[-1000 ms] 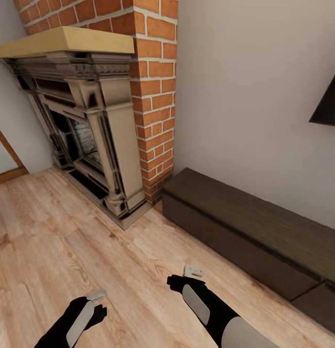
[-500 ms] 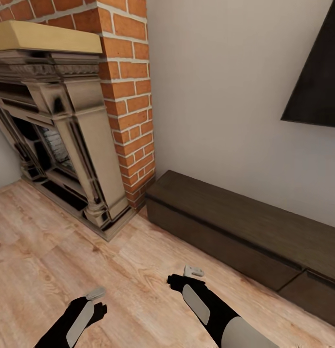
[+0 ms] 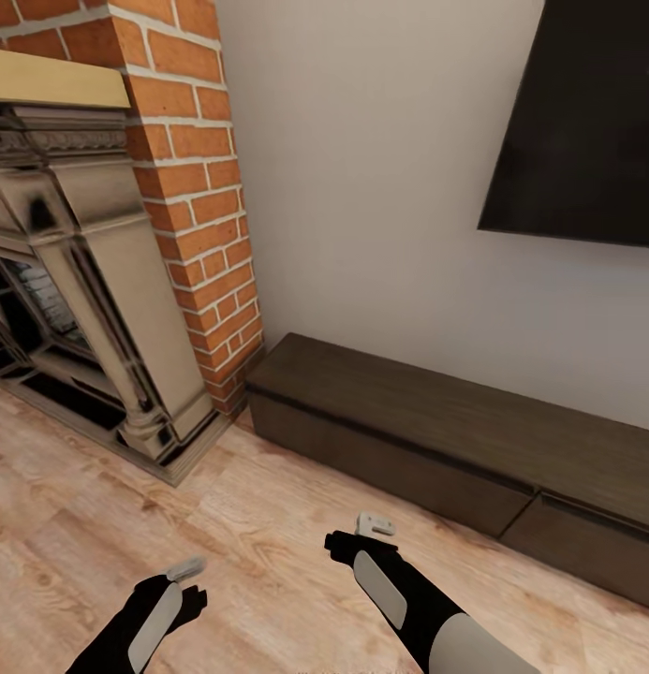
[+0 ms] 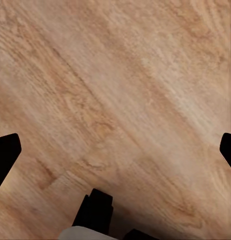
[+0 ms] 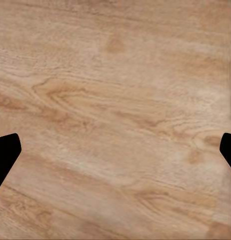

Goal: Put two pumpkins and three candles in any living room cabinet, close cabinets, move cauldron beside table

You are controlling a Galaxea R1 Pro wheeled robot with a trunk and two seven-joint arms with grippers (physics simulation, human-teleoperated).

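The long low dark-brown cabinet (image 3: pixel 427 412) stands against the white wall, right of the brick column, and its drawer fronts look closed. In the head view my left gripper (image 3: pixel 185 568) and right gripper (image 3: pixel 375 524) hang low over the wooden floor, short of the cabinet. The left wrist view has my left gripper (image 4: pixel 115 150) open with bare floor between the dark fingertips (image 4: pixel 5 152). My right gripper (image 5: pixel 115 150) is likewise open and holds nothing. The pumpkins, candles, cauldron and table are out of view.
A carved stone fireplace (image 3: pixel 90 309) with a pale wooden mantel stands at the left, beside a red brick column (image 3: pixel 188 187). A dark television (image 3: pixel 586 122) hangs on the wall above the cabinet. Light wooden floor (image 3: pixel 268 552) stretches between me and the cabinet.
The whole head view has swung to the right: fireplace and cabinet slid left in the picture and more of the television shows. Both arms keep the same pose.
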